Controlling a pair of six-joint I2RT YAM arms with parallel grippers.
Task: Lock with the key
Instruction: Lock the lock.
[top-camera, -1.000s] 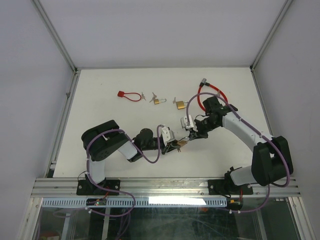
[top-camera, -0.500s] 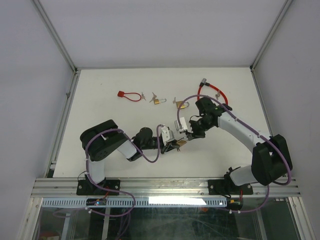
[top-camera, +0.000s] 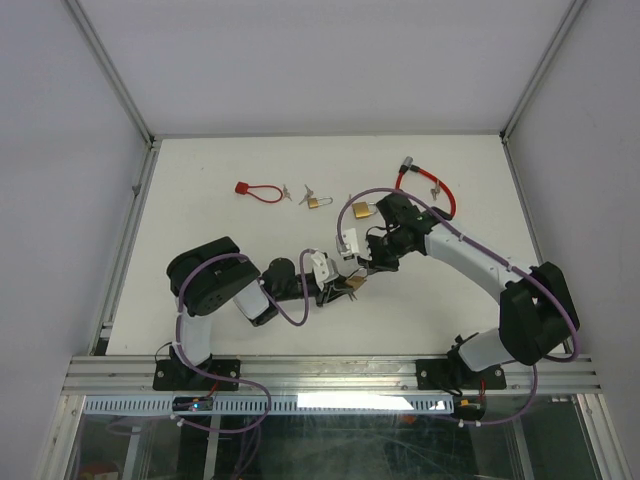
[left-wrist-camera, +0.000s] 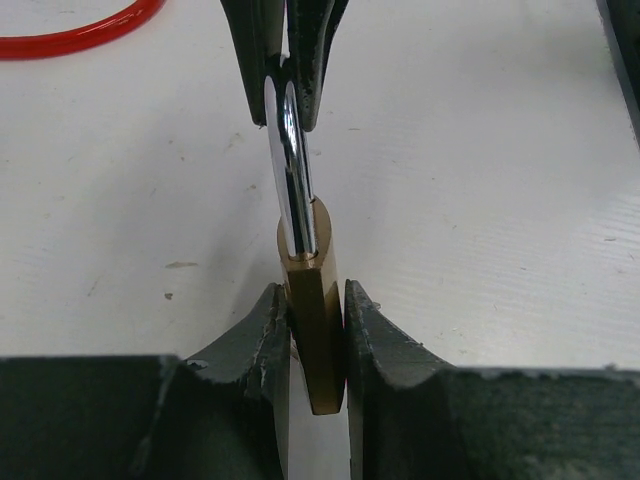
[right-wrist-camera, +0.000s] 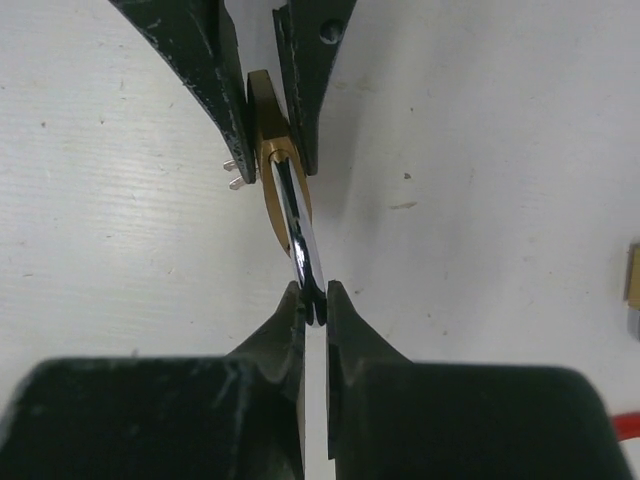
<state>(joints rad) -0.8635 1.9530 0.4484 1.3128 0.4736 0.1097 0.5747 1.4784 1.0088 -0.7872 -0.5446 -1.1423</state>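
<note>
A brass padlock (top-camera: 352, 283) hangs between my two grippers near the table's middle. My left gripper (left-wrist-camera: 315, 300) is shut on its brass body (left-wrist-camera: 315, 330), edge-on between the fingers. The chrome shackle (left-wrist-camera: 292, 170) points away toward the right gripper's fingers (left-wrist-camera: 250, 50). My right gripper (right-wrist-camera: 314, 300) is shut on the tip of that shackle (right-wrist-camera: 298, 225), with the brass body (right-wrist-camera: 266, 125) beyond it in the left fingers (right-wrist-camera: 195, 60). Two small metal tips (right-wrist-camera: 233, 176) stick out beside the body. I cannot tell if they belong to the key.
At the back lie a small brass padlock with keys (top-camera: 313, 202), another brass padlock (top-camera: 362, 210), a red cable lock (top-camera: 258, 190) and a second red cable lock (top-camera: 425, 185). Part of a red cable (left-wrist-camera: 80, 30) shows in the left wrist view.
Both grippers and the padlock between them have shifted left on the table. The right arm has stretched further left. Both grips are unchanged.
</note>
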